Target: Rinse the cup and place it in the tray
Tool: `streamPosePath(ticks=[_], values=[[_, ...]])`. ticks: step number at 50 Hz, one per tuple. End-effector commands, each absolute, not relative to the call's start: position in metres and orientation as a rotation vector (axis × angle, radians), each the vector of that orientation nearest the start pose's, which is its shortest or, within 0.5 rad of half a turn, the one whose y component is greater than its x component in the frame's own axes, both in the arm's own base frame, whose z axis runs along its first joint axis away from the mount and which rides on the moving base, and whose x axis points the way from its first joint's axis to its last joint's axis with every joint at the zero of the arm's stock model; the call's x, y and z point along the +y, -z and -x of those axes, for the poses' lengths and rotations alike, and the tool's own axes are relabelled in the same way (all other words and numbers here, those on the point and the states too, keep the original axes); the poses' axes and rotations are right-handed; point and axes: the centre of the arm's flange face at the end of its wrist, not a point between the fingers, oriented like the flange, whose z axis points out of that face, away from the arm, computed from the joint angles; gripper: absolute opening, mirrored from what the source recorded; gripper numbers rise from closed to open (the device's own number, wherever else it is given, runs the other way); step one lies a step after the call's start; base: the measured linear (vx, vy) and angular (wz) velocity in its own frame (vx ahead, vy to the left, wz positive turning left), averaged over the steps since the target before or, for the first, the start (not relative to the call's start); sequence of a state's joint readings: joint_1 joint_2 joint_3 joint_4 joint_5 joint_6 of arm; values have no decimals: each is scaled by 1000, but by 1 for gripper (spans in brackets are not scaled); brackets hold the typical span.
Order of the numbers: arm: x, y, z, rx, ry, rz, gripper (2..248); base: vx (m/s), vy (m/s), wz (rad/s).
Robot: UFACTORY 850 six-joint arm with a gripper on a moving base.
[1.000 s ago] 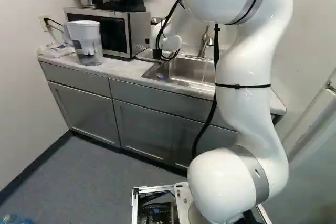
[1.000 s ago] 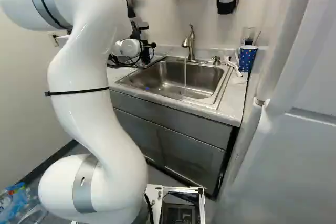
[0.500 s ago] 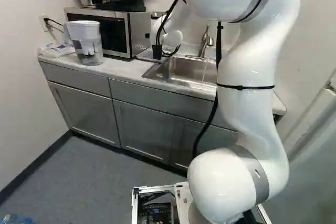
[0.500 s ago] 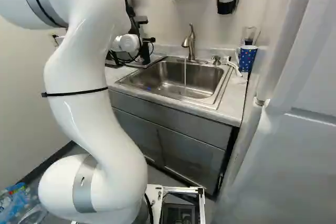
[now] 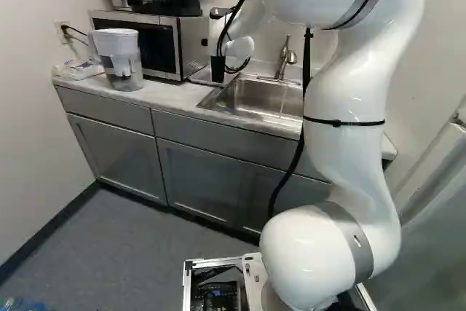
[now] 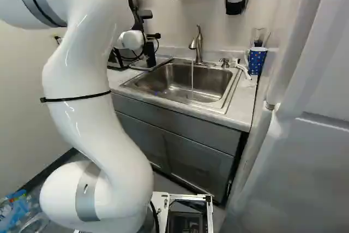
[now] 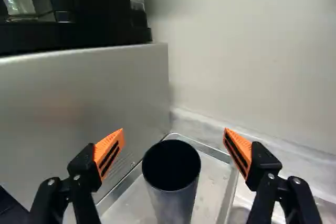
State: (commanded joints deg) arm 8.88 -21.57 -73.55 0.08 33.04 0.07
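Note:
The gripper [image 6: 150, 24] is at the far left end of the sink in the right base view, above a black cup [image 6: 151, 54]. In the wrist view the gripper [image 7: 174, 137] stands open, its orange-padded fingers wide apart. The cup [image 7: 177, 203] is upright in the metal tray [image 7: 212, 182], mouth up and dark inside. It shows between and beyond the fingers, with neither touching it. Its base is out of sight in that view. Water runs from the faucet [image 6: 198, 45] into the sink [image 6: 177, 77].
A microwave [image 5: 138, 45] with a black coffee machine on top stands close beside the tray, against one finger's side in the wrist view. The wall rises behind. A water pitcher [image 5: 120, 60] stands further left; a blue dotted cup [image 6: 256, 60] is right of the sink.
The gripper has risen from around the black cup, whose upper part now shows below it in both base views. The cup stays in place. The base has not moved.

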Motion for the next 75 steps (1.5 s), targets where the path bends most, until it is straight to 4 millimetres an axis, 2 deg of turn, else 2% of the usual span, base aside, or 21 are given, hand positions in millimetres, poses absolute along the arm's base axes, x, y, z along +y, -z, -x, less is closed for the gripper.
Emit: streamPosePath(ticks=[15,75], values=[[93,-589,-652,-156,2056,2240,247,0,0,0],[25,-643,-639,-43,2039,2354,247,0,0,0]])
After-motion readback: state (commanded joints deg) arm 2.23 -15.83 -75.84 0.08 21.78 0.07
